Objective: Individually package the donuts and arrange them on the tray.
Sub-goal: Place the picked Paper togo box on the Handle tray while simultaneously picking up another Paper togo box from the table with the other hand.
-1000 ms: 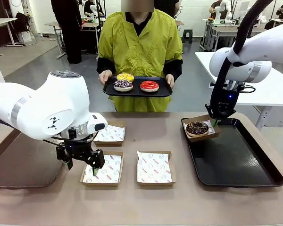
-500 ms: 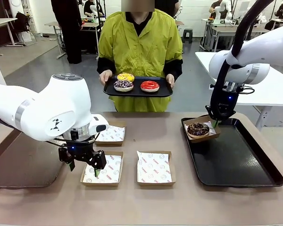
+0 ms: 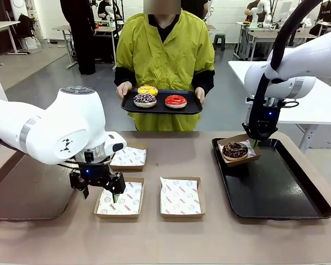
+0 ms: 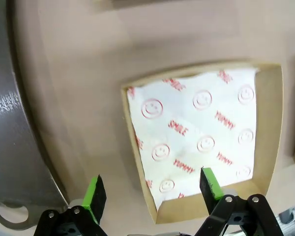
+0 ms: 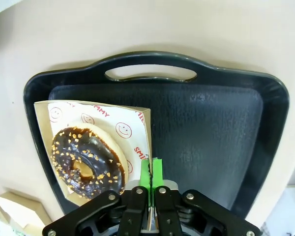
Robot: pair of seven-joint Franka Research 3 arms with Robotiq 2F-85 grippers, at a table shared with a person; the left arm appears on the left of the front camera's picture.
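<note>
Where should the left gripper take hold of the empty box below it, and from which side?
Probably its thin upright side wall, from straight above, the left gripper open with jaws astride it: one outside, one over the paper liner. The box lies flat and shallow, so only the walls offer a pinch.

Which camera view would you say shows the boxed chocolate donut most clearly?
The right wrist view: the chocolate donut sits close, seen from above, its topping clear. The front view shows it small, at a slant.

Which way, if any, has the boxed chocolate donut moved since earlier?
Yes: the chocolate donut and its box shifted slightly right, farther inside the black tray's left rim.
</note>
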